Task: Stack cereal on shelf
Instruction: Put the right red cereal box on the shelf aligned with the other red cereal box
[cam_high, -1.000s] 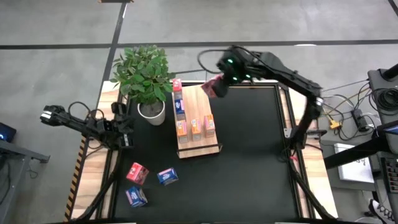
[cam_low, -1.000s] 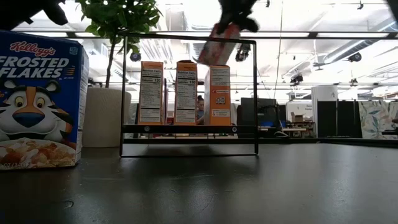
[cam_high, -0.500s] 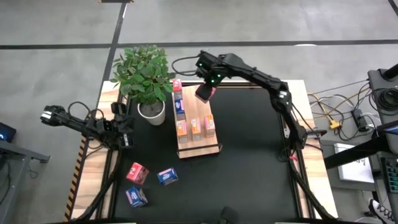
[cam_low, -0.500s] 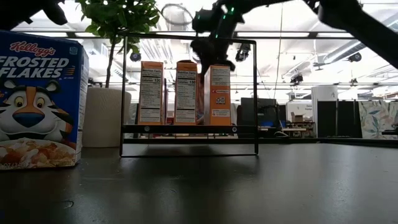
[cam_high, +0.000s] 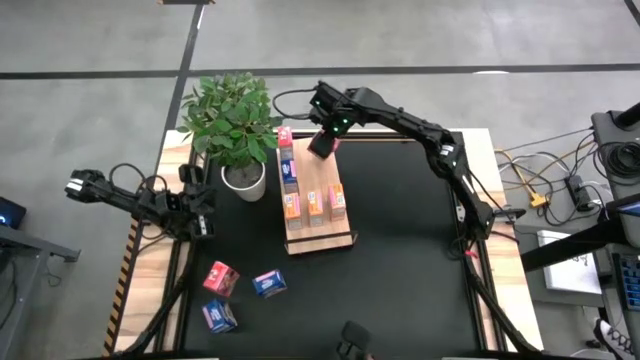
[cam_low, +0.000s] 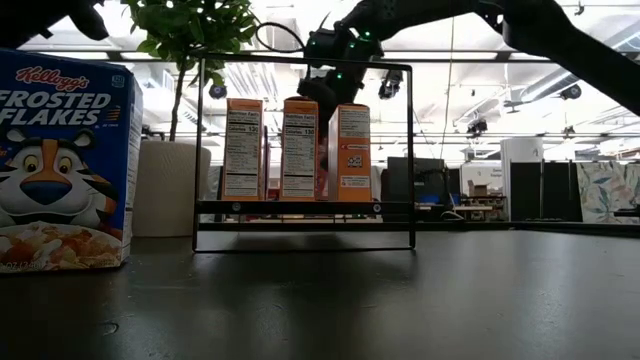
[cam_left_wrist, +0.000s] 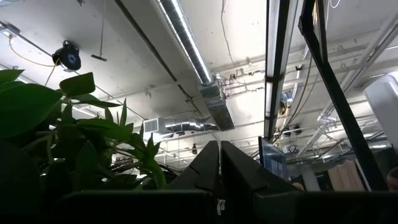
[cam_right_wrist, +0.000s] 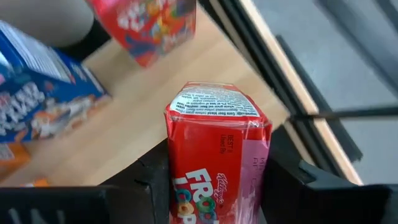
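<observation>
Reaching over the far end of the shelf (cam_high: 318, 180), the right gripper (cam_high: 323, 142) is seen w/ a red Froot Loops box (cam_right_wrist: 217, 149) between its fingers (cam_right_wrist: 144, 186); both pads sit against the box sides, so jaws are partway apart and closed on it. Box is held above the light-wood board, near its rear, just past a red box (cam_right_wrist: 146, 28) and a blue box (cam_right_wrist: 43, 93) already on the shelf. In low view the right gripper (cam_low: 335, 85) hangs above the orange boxes (cam_low: 300, 148) standing in a row on the shelf. Three more boxes lie on the black tabletop (cam_high: 400, 260) near the front-left: pink-red box (cam_high: 221, 279), blue front box (cam_high: 269, 284), blue corner box (cam_high: 219, 316). Potted plant (cam_high: 235, 125) is set just beside the shelf. Left gripper (cam_high: 195, 200) is parked at the table's left edge, fingers fully closed, nothing held.
</observation>
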